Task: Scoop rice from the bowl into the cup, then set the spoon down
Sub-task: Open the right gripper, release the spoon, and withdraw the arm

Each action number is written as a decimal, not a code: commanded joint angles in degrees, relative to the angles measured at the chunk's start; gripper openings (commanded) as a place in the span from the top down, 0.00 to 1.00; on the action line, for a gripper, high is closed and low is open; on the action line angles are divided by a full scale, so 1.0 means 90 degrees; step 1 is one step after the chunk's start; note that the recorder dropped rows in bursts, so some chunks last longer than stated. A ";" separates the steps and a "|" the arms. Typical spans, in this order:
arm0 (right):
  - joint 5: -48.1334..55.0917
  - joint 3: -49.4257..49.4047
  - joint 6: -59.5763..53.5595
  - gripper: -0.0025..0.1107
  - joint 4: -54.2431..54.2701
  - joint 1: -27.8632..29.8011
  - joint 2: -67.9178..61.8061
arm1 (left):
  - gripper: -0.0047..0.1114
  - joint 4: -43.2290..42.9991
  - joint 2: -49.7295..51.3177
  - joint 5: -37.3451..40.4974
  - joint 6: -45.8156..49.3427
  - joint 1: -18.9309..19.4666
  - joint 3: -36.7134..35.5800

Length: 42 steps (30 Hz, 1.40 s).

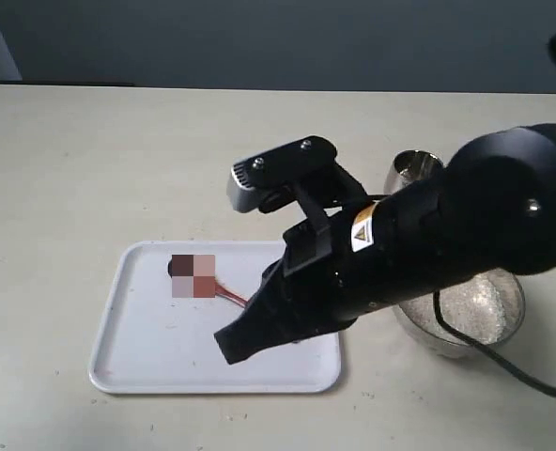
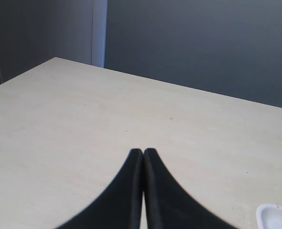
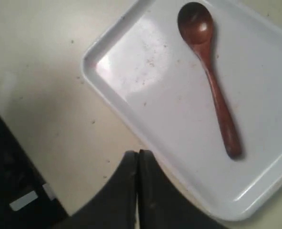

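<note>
On the tray (image 3: 146, 109), spoon (image 3: 212, 81) — well apart from right pincer (image 3: 137, 157), pressed together, empty.

The tabletop (image 1: 71, 160) is big, flat and pale cream, with a few tiny dark specks on it. Behind it stands a dark grey-blue wall (image 1: 259, 42). A pale strip (image 2: 99, 31) runs up the wall near one tabletop corner. The light is soft and even

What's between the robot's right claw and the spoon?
Only the rim and bare white bottom of the tray separate the right gripper and spoon, as the right wrist view shows.
</note>
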State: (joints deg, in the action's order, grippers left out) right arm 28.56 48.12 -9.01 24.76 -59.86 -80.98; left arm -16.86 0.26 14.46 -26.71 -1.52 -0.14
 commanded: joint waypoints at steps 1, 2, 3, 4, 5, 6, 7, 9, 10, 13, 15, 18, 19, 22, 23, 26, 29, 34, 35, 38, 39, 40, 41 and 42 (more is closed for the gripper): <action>0.0259 0.0020 0.0702 0.98 -0.0448 -0.0439 0.0593 | 0.96 -0.0046 -0.0029 -0.0082 -0.0018 -0.0034 0.0015; 0.0259 0.0020 0.0702 0.98 -0.0409 -0.0512 0.0684 | 0.96 -0.0046 -0.0029 -0.0082 -0.0018 -0.0034 0.0015; 0.0259 0.0020 0.0702 0.98 -0.0348 -0.0569 0.0761 | 0.96 -0.0046 -0.0029 -0.0082 -0.0018 -0.0034 0.0015; 0.0259 0.0020 0.0702 0.98 -0.0288 -0.0614 0.0826 | 0.96 -0.0046 -0.0029 -0.0082 -0.0018 -0.0034 0.0015; 0.0289 0.0020 0.0713 0.98 -0.0230 -0.0614 0.0854 | 0.96 -0.0046 -0.0029 -0.0082 -0.0018 -0.0034 0.0015; 0.0346 0.0020 0.0716 0.98 -0.0082 -0.0614 0.0909 | 0.96 -0.0046 -0.0029 -0.0082 -0.0018 -0.0034 0.0015; 0.0456 0.0020 0.0716 0.98 0.0067 -0.0614 0.0940 | 0.96 -0.0046 -0.0029 -0.0082 -0.0018 -0.0034 0.0015; 0.0695 0.0020 0.0716 0.98 0.0268 -0.0614 0.0971 | 0.96 -0.0046 -0.0029 -0.0082 -0.0018 -0.0034 0.0015; 0.0773 0.0020 0.0716 0.98 0.0359 -0.0614 0.0971 | 0.96 -0.0046 -0.0029 -0.0082 -0.0018 -0.0034 0.0015; 0.0766 0.0020 0.0716 0.98 0.0524 -0.0614 0.0957 | 0.96 -0.0046 -0.0029 -0.0082 -0.0018 -0.0034 0.0015; 0.0661 0.0020 0.0716 0.98 0.0551 -0.0614 0.0957 | 0.96 -0.0046 -0.0029 -0.0082 -0.0018 -0.0034 0.0015; 0.0597 0.0020 0.0716 0.98 0.0584 -0.0614 0.0957 | 0.96 -0.0046 -0.0029 -0.0082 -0.0018 -0.0034 0.0015; 0.0597 0.0020 0.0716 0.98 0.0585 -0.0614 0.0970 | 0.96 -0.0046 -0.0029 -0.0082 -0.0018 -0.0034 0.0015; 0.0584 0.0020 0.0716 0.98 0.0585 -0.0614 0.0970 | 0.96 -0.0046 -0.0029 -0.0082 -0.0018 -0.0034 0.0015; 0.0547 0.0020 0.0716 0.98 0.0585 -0.0614 0.0970 | 0.96 -0.0046 -0.0029 -0.0082 -0.0018 -0.0034 0.0015; 0.0379 0.0020 0.0604 0.98 0.0105 -0.0614 0.0970 | 0.96 -0.0046 -0.0029 -0.0082 -0.0018 -0.0034 0.0015; -0.0021 0.0020 0.0604 0.98 -0.0393 -0.0599 0.0970 | 0.96 -0.0046 -0.0029 -0.0082 -0.0018 -0.0034 0.0015; -0.0344 0.0020 0.0359 0.98 -0.0506 0.0094 0.1157 | 0.96 -0.0046 -0.0029 -0.0082 -0.0018 -0.0034 0.0015; -0.0326 0.0020 0.0359 0.98 -0.0506 0.0338 0.1250 | 0.96 -0.0046 -0.0029 -0.0082 -0.0018 -0.0034 0.0015; 0.0004 -0.0022 0.0118 0.98 -0.0283 0.1201 0.1622 | 0.96 -0.0046 -0.0029 -0.0082 -0.0018 -0.0034 0.0015; 0.0091 -0.0084 -0.0070 0.98 -0.0166 0.1557 0.1804 | 0.96 -0.0046 -0.0029 -0.0082 -0.0018 -0.0034 0.0015; 0.0133 -0.0164 -0.0321 0.98 -0.0032 0.1915 0.1974 | 0.96 -0.0046 -0.0029 -0.0082 -0.0018 -0.0034 0.0015; 0.0132 -0.0307 -0.0661 0.98 0.0167 0.2273 0.2213 | 0.96 -0.0046 -0.0029 -0.0082 -0.0018 -0.0034 0.0015; 0.0132 -0.0482 -0.1074 0.98 0.0391 0.2636 0.2486 | 0.96 -0.0046 -0.0029 -0.0082 -0.0018 -0.0034 0.0015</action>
State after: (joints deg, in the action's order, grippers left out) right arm 28.72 46.65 -10.81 24.21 -43.60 -63.80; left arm -16.86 0.26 14.46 -26.71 -1.52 -0.14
